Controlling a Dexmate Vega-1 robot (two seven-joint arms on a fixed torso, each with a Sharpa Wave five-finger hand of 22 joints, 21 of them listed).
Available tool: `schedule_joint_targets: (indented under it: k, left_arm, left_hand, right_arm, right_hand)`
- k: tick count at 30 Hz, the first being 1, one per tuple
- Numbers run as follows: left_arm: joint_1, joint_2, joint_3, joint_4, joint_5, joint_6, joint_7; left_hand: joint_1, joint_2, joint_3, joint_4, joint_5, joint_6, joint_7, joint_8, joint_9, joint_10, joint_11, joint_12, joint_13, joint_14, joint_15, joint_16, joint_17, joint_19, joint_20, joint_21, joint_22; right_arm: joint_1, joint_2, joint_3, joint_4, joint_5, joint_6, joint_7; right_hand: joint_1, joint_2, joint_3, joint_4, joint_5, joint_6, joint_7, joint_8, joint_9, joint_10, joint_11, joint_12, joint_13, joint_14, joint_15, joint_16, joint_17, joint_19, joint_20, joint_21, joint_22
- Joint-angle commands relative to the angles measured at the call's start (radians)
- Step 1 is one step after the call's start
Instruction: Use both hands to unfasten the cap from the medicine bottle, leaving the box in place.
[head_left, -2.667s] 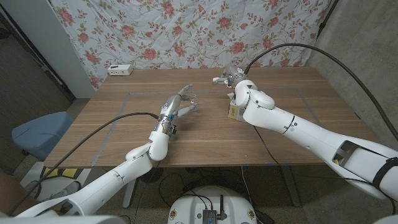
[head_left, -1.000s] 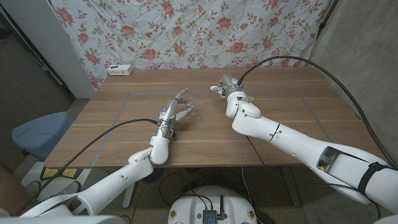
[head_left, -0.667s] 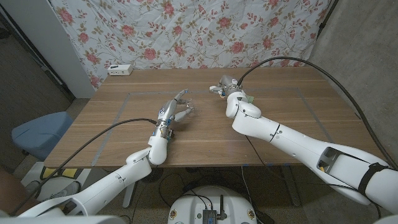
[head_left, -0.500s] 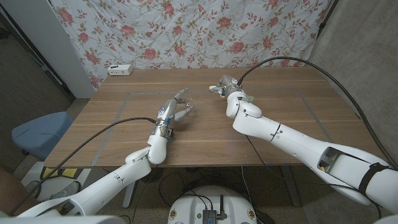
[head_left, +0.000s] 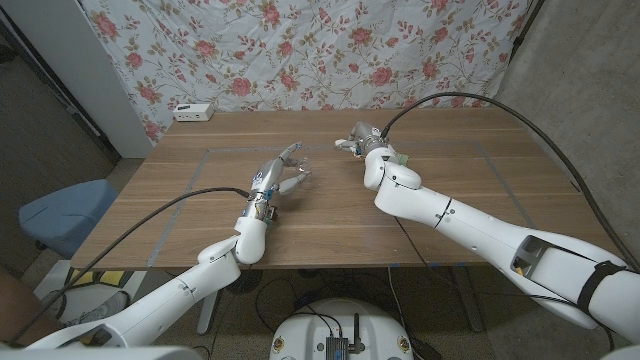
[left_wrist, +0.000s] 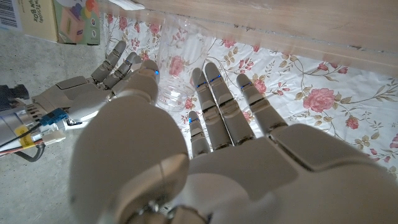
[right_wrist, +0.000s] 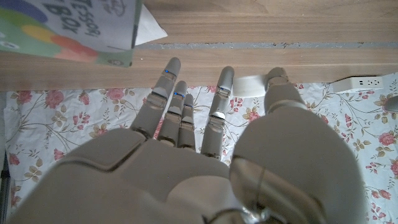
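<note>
While the left hand (head_left: 284, 174) closes thumb and fingers round the clear bottle (left_wrist: 177, 68) over the middle of the counter (head_left: 470, 165), the right hand (head_left: 364, 136) pinches a small white piece, likely the cap (right_wrist: 249, 85), apart from the bottle. Cap looks off already. To finish well: keep the bottle upright, set the cap down away from the box (right_wrist: 68, 28), don't nudge it. Box print partly readable: "BOX", plus a barcode on 1 face.

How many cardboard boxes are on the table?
1. The cardboard box lies beside the right hand, mostly covered in the head view; another could be hidden.
</note>
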Motion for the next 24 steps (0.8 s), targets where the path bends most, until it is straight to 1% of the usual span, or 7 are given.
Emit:
schedule_joint_targets:
  k: [1,7,13,19,20,24]
  left_arm:
    - [0.020,0.016,-0.011,-0.019,-0.001,0.019,-0.009]
    - [0.024,0.014,-0.012,-0.016,-0.003,0.025,-0.006]
    - [0.027,0.021,-0.012,-0.016,-0.001,0.024,-0.008]
    - [0.029,0.025,-0.011,-0.016,0.001,0.031,-0.012]
    - [0.030,0.026,-0.011,-0.016,0.001,0.033,-0.012]
    - [0.030,0.026,-0.010,-0.011,0.001,0.033,-0.011]
  left_hand:
    - [0.000,0.008,-0.005,0.000,0.007,-0.004,0.004,0.000,0.002,0.071,-0.075,0.001,0.002,-0.004,-0.120,-0.004,0.001,-0.007,0.001,0.003,0.002]
    - [-0.003,0.009,-0.006,0.002,0.007,-0.006,0.002,0.000,0.002,0.070,-0.076,0.001,0.002,-0.005,-0.119,-0.003,0.001,-0.011,-0.001,0.003,0.002]
    - [-0.007,0.007,-0.008,0.003,0.007,-0.007,0.003,0.000,0.002,0.067,-0.071,0.001,0.002,-0.007,-0.118,-0.004,0.001,-0.014,0.008,0.003,0.002]
    - [-0.008,0.002,-0.010,0.001,0.007,-0.010,0.001,-0.001,0.002,0.063,-0.069,0.000,0.002,-0.014,-0.118,-0.006,0.000,-0.019,0.004,0.002,0.002]
    - [-0.010,0.002,-0.011,0.002,0.007,-0.010,0.001,-0.001,0.002,0.060,-0.073,-0.001,0.002,-0.015,-0.117,-0.006,0.000,-0.019,0.002,0.002,0.002]
    - [-0.013,0.001,-0.012,0.004,0.007,-0.013,-0.001,-0.002,0.002,0.059,-0.073,-0.001,0.002,-0.018,-0.117,-0.006,0.000,-0.025,0.000,0.001,0.002]
  right_arm:
    - [0.005,0.025,-0.016,0.034,0.005,0.009,0.000]
    - [0.005,0.038,-0.021,0.062,0.004,0.024,-0.013]
    - [0.004,0.047,-0.022,0.079,0.007,0.034,-0.019]
    - [0.006,0.057,-0.030,0.097,0.000,0.037,-0.027]
    - [0.006,0.057,-0.031,0.098,0.000,0.041,-0.027]
    - [0.008,0.062,-0.034,0.107,-0.004,0.042,-0.029]
  right_hand:
    - [-0.002,0.005,0.005,0.000,0.008,-0.002,-0.006,0.007,0.000,0.002,0.002,-0.002,0.002,-0.005,-0.001,0.000,0.002,-0.001,-0.001,-0.003,0.000]
    - [-0.003,0.005,0.004,0.001,0.008,-0.004,-0.008,0.007,-0.001,0.000,0.000,-0.003,0.003,-0.016,0.006,-0.003,0.003,-0.009,0.002,-0.006,0.000]
    - [-0.001,0.005,0.006,-0.001,0.008,-0.005,-0.008,0.008,-0.002,0.000,0.000,-0.003,0.003,-0.015,0.002,-0.003,0.003,-0.010,0.001,-0.006,0.000]
    - [-0.002,0.004,0.006,-0.001,0.008,-0.007,-0.008,0.008,-0.003,0.000,-0.001,-0.003,0.003,-0.014,0.001,-0.004,0.003,-0.010,-0.001,-0.006,0.000]
    - [-0.002,0.003,0.006,-0.002,0.008,-0.006,-0.008,0.008,-0.003,0.000,-0.001,-0.003,0.003,-0.014,0.001,-0.004,0.003,-0.010,-0.001,-0.006,0.000]
    - [-0.001,0.002,0.007,-0.003,0.008,-0.006,-0.008,0.009,-0.004,0.000,-0.002,-0.003,0.003,-0.014,0.001,-0.004,0.003,-0.009,-0.002,-0.005,0.000]
